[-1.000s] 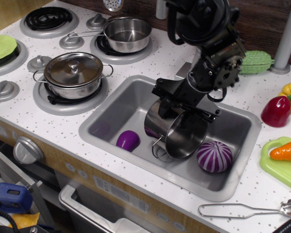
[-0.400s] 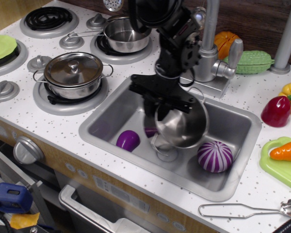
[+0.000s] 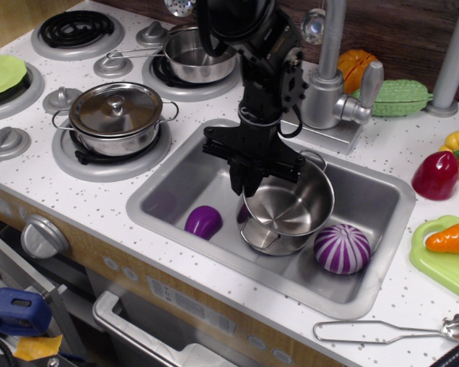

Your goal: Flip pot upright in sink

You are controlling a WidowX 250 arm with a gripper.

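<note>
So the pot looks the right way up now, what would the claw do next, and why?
Probably open and lift straight up. The pot sits mouth-up in the sink, apparently on the floor, between the purple piece and the striped ball. The claw seems to grip its near-left rim, so letting go looks like all that remains.

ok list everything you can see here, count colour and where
pot: 1, steel, open side up in sink
sink: 1, grey, in counter
purple items: 1 plain, 1 striped, in sink
lidded pot: 1, steel, front burner
saucepan: 1, steel, back burner
faucet: 1, grey, behind sink
toy vegetables: several, mixed colours, counter right
green plate: 1, far left
wire utensil: 1, front right
end effector: 1, black, at pot's left rim
</note>
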